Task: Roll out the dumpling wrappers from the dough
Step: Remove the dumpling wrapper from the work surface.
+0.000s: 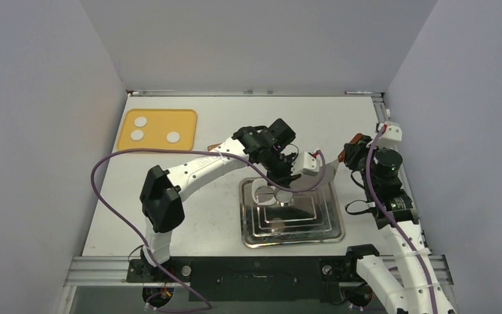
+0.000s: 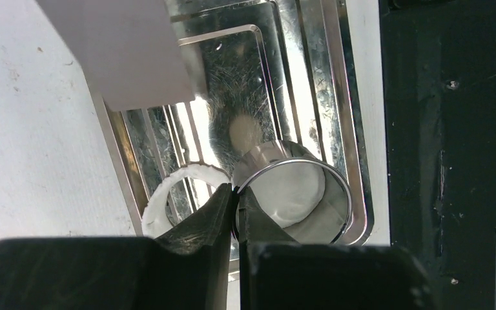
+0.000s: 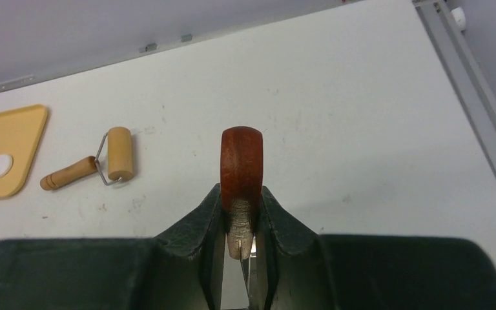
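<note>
Left tool: left tool (image 2: 236,194) pinched nearly shut on the thin rim of the metal ring (image 2: 290,161), with only the wire between its tips.
Right tool: right tool (image 3: 242,213) clamped on a red-brown handle (image 3: 241,161) with a metal collar. What the handle carries can't be made out in its own view.
Wrapper: one flat white wrapper (image 2: 294,194) is stuck inside the lifted ring just ahead of the left tool's tips, above the steel tray (image 2: 310,77).
Trim ring: a ragged white trim ring (image 2: 158,200) lies on the tray well below the left tool's fingers, not touching them.
Dough: three dough (image 1: 137,135) lumps sit on the yellow board (image 3: 6,139), well apart from both tools and not yet rolled.
Roller: a wooden roller (image 3: 119,154) lies on the counter (image 3: 361,129), ahead and left of the right tool, in neither tool.
Risk, slip: the grip is on bare wire, so any tilt could let the ring twist or drop with the wrapper.
Risk, sticking: soft dough clings to the inside of the ring, so the wrapper has lifted with it and could stretch or tear.
Risk, crowding: a pale flat blade (image 2: 123,51) hangs ahead and left of the left tool, so a careless move could knock it.
Judgement: the cut looks made, and the ring is already lifted off the tray.
</note>
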You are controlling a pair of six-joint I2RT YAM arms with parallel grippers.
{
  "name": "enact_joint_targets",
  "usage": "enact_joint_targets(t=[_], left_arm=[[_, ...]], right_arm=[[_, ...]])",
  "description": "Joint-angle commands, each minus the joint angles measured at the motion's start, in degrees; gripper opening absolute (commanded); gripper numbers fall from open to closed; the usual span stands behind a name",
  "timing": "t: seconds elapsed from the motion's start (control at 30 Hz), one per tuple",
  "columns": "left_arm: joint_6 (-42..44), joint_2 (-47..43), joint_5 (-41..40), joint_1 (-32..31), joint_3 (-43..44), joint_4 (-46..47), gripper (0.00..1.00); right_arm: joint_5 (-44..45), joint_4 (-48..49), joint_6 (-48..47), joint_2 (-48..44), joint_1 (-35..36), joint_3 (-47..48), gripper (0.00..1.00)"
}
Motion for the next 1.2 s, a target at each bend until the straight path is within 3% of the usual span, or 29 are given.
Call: enact_joint_targets(t=[0.0,0.33,0.7,0.9,1.17], left_arm=[[0.02,-1.79,1.48,0.77,1.47,-2.55,0.00],[0.39,-5.16,-0.52,1.97,-6.29,0.73,0.00],[1.25,-7.46,-0.05,4.44,-8.09,1.26,0.00],[1.53,-7.92,-0.90,4.64,-8.86,1.57,0.00],[1.71,-6.57,-1.69,4.02,-6.79,1.40,0.00]], right_arm=[[-5.44,3.11,2.73,1.70,1.03,-4.97,0.08],[-0.78,18.66,7.28,6.68,11.24,-12.37,0.08],[-5.22,39.05,18.83,14.20,13.22,-17.26,0.08],[-0.85,30.40,13.04,14.16,15.53,-11.26,0.08],[8.05,4.92,1.69,8.42,15.54,2.17,0.08]])
